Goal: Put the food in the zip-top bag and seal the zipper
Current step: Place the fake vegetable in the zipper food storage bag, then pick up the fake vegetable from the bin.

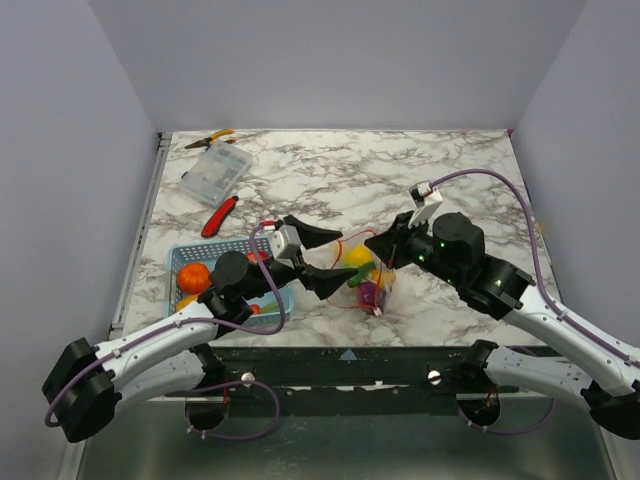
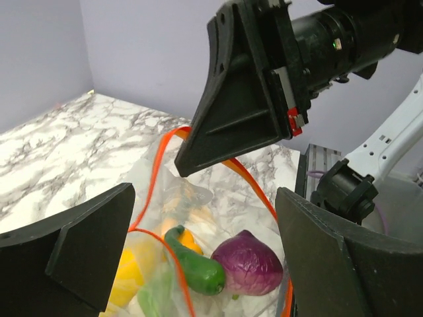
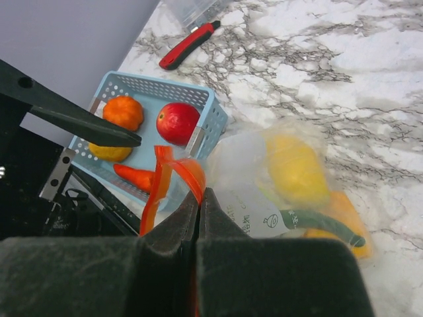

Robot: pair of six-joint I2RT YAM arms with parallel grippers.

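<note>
The clear zip-top bag [image 1: 368, 285] lies at the table's near middle, mouth open. In the left wrist view it [image 2: 165, 198] holds a purple onion [image 2: 248, 263], a green piece [image 2: 195, 265] and a yellow pepper [image 2: 125, 277]. My right gripper [image 1: 373, 244] is shut on the red-orange zipper strip [image 3: 173, 173] and holds the mouth up; it also shows in the right wrist view [image 3: 199, 195]. My left gripper [image 1: 344, 255] is open and empty at the bag's mouth, its jaws either side of the food [image 2: 205, 257].
A blue mesh basket [image 1: 178, 257] at the near left holds an orange fruit [image 3: 122, 112], a red tomato [image 3: 177, 123] and a carrot [image 3: 135, 177]. A red-handled knife [image 1: 220, 215], a clear box [image 1: 215, 172] and yellow pliers [image 1: 210, 138] lie at the far left.
</note>
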